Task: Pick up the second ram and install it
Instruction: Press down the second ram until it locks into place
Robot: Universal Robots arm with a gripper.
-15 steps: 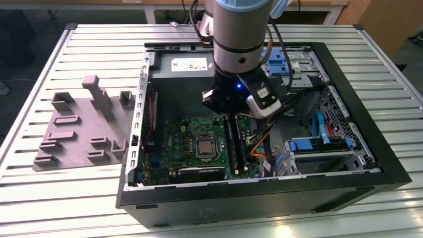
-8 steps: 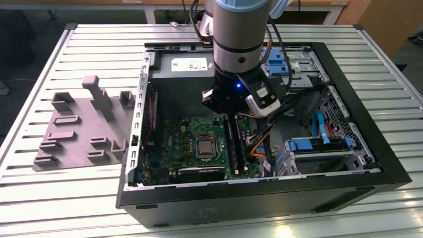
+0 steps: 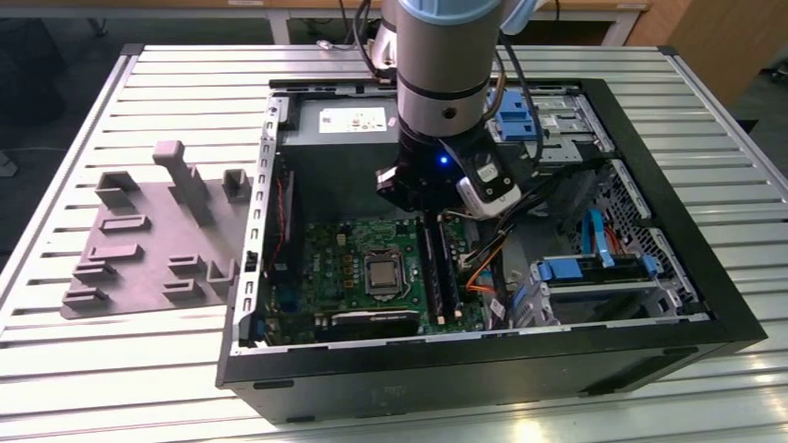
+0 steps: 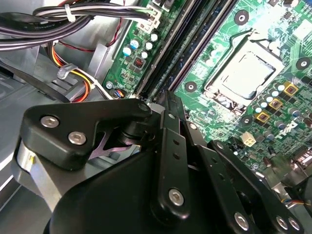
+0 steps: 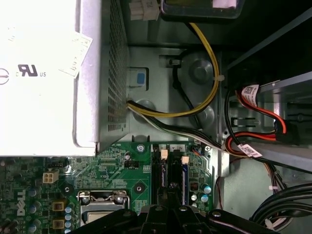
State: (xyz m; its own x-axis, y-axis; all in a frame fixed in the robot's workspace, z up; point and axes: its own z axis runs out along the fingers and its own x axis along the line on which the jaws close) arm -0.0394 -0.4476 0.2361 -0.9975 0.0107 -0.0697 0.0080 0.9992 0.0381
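Note:
My gripper hangs inside the open computer case, low over the far end of the long black slots on the green board. Its black fingers are shut, tips together, down on a thin dark stick, the second ram, which stands on edge in one slot. In the second wrist view my gripper meets that stick near the slot's end clip. I cannot tell whether the tips pinch the stick or only rest on its upper edge. The stick's far part is hidden by the fingers.
The silver processor socket lies beside the slots. The grey power-supply box fills the case's far end, with yellow and black cables beside it. Blue drive bays sit at the exterior view's right. A grey plastic tray lies outside the case.

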